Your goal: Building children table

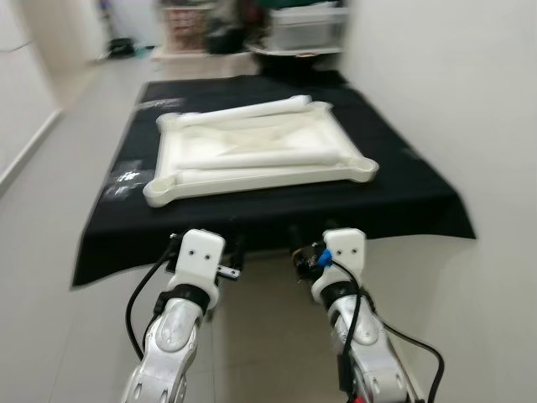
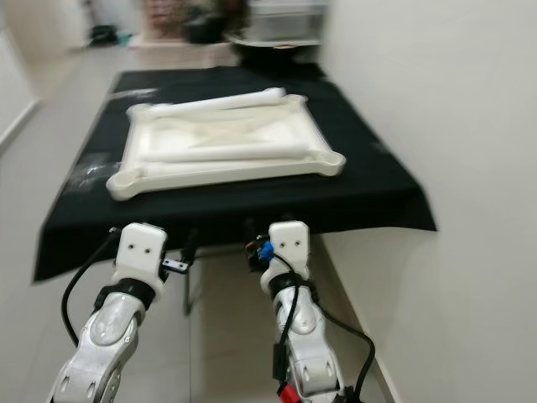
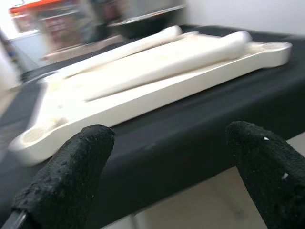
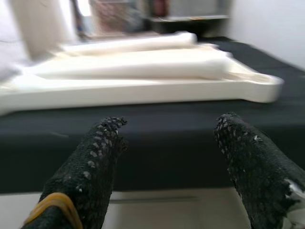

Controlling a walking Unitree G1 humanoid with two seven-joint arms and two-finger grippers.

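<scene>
The cream table panel (image 1: pixel 260 151) lies upside down on the black cloth (image 1: pixel 403 193) that covers the tabletop, with two loose round legs (image 1: pixel 252 109) resting on it, one along its far edge and one nearer the front. Both grippers hang just short of the tabletop's near edge, a little above its level. The left gripper (image 3: pixel 162 176) and the right gripper (image 4: pixel 169 157) are each spread wide and hold nothing.

The main risk is likely the legs: they are round and unfixed, so a nudge to the panel could roll them off. A gripper dipping too low might also snag the hanging cloth and drag everything forward.

A wall (image 1: pixel 470 101) runs close along the right side. Blurred boxes and clutter (image 1: pixel 302 29) stand beyond the far end, limiting approach from there.
</scene>
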